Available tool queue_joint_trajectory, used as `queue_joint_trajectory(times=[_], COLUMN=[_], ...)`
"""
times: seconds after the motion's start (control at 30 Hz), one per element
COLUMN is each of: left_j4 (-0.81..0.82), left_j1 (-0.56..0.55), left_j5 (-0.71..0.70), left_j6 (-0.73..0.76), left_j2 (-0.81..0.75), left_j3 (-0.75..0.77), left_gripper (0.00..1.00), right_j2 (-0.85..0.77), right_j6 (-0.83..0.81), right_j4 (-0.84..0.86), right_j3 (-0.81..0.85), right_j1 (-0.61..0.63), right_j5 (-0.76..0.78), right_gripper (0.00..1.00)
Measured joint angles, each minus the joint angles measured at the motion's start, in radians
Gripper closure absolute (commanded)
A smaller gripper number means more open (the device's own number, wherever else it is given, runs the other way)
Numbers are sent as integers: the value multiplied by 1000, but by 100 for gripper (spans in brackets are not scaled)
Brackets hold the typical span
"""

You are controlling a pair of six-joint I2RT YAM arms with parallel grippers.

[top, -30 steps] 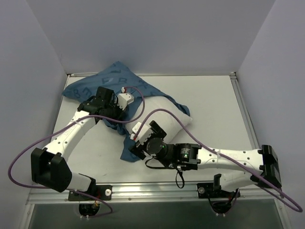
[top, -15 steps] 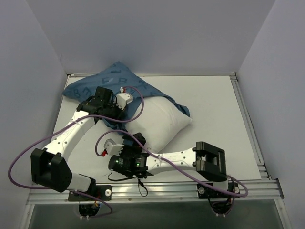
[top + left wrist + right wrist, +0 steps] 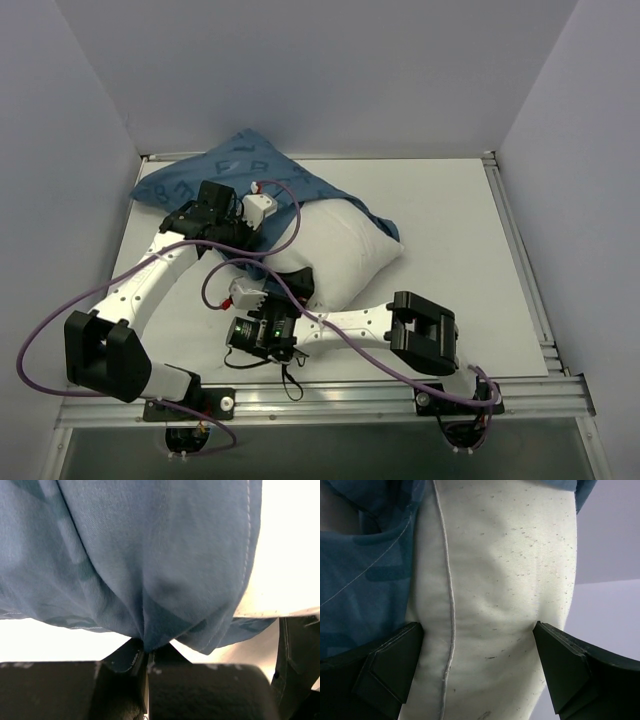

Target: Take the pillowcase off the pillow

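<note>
Nearest the arms' bases, the right end effector [image 3: 285,290] has swung in from the right over the last second, and its arm is now folded low across the near side of the desk [image 3: 450,230]. Its jaws stand open on either side of the pillow's near-left end and are not clamped on it. The pillow [image 3: 345,255] lies across the middle of the desk, and the blue fold that lay at its near-left corner is still there, partly hidden by the right end effector. Just beyond, the left end effector [image 3: 240,235] stays closed on a pinched bunch of the pillowcase [image 3: 240,170], which is heaped toward the far-left corner and still wraps the pillow's far-left part. The cover looks more than half off. Holding the pillow while the left arm pulls farther left should finish it.
</note>
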Motion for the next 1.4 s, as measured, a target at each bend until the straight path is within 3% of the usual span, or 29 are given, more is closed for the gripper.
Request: queue_joint_trajectory(times=[0.23, 0.3, 0.33, 0.37, 0.43, 0.67, 0.97, 1.1, 1.2, 1.4], left_j4=[3, 6, 8, 9, 11, 24, 52, 52, 50, 51], left_j1=[0, 0, 0, 0, 2, 20, 138, 220, 279, 369], left_j5=[0, 1, 3, 8, 16, 40, 2, 35, 85, 101], left_j6=[8, 11, 11, 12, 13, 12, 34, 33, 33, 62], left_j2=[0, 0, 0, 0, 0, 0, 101, 166, 192, 217], left_j3=[0, 0, 0, 0, 0, 0, 94, 166, 182, 148], left_gripper=[98, 98, 98, 98, 98, 98, 98, 98, 98, 98], right_j2=[-3, -3, -3, -3, -4, -97, -534, -688, -721, -718], right_j6=[3, 3, 2, 2, 3, 34, 177, 236, 262, 292], right_j4=[-3, -2, -2, -1, 5, 73, 31, 23, 32, 88], right_j3=[-5, -12, -16, -21, -32, -128, -243, -319, -365, -404], right_j1=[-62, -87, -99, -110, -132, -202, -256, -341, -404, -407], right_j5=[-29, -40, -46, -52, -64, -114, -346, -501, -615, -789], right_gripper=[0, 8, 15, 51, 99, 100, 100, 100, 100, 100])
